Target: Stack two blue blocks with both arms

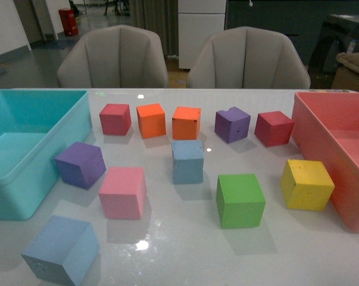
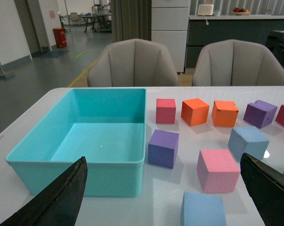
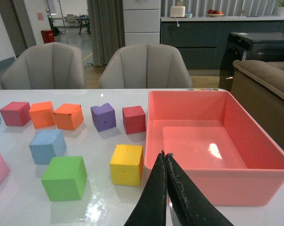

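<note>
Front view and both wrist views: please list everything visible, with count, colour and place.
table: one, white, foreground
turquoise bin: one, turquoise, left edge, empty
pink bin: one, pink, right edge, empty
blue blocks: two, steel blue mid-table, paler blue near left
purple cubes: two, purple, one beside turquoise bin, one back row
red cubes: two, red, back row ends
orange cubes: two, orange, back row, adjacent
pink cube: one, pink, left of centre
green cube: one, green, right of centre
yellow cube: one, yellow, beside pink bin
chairs: two, grey, behind table
left gripper: one, black, open, empty
right gripper: one, black, shut, empty
</note>
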